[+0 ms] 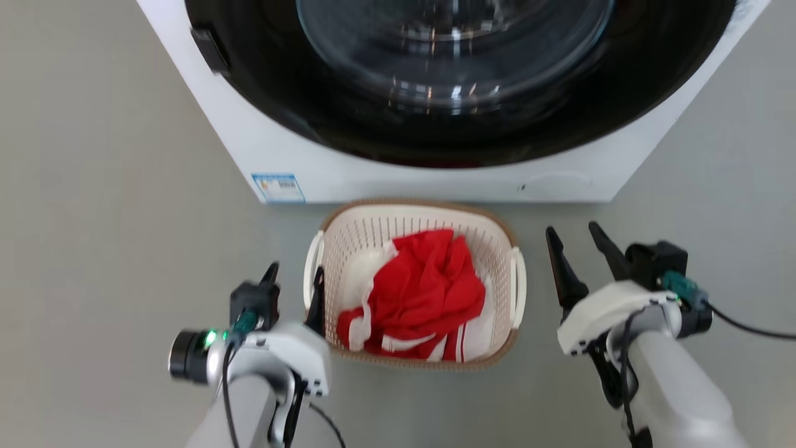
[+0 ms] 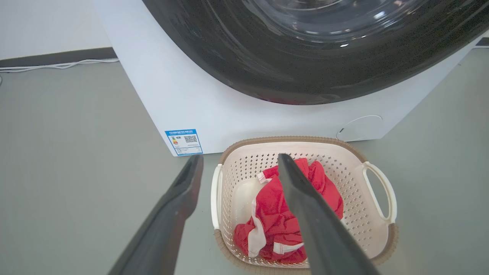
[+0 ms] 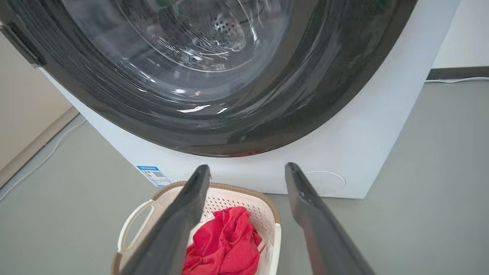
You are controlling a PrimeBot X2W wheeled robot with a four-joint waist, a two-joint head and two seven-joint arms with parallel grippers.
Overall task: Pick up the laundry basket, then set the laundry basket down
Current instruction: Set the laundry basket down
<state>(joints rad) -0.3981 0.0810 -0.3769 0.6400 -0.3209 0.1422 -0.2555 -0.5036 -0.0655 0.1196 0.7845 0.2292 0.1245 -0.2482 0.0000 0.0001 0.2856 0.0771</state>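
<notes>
The laundry basket (image 1: 373, 231), cream-white and perforated with a brown rim, stands on the grey floor just in front of the washing machine. A red garment with white stripes (image 1: 429, 283) lies in it. My left gripper (image 1: 295, 274) is open at the basket's left handle (image 1: 313, 264). In the left wrist view its fingers (image 2: 179, 198) straddle that handle (image 2: 215, 194), one outside the basket (image 2: 344, 172) and one over the inside. My right gripper (image 1: 572, 229) is open to the right of the basket and apart from it. The right wrist view has the basket (image 3: 233, 196) at the lower left of my right gripper (image 3: 247, 166).
The white washing machine (image 1: 435, 180) with its dark round door (image 1: 454, 74) rises close behind the basket. A white cable (image 2: 57, 65) runs along the dark skirting at the wall. Grey floor (image 1: 93, 249) spreads on both sides of the basket.
</notes>
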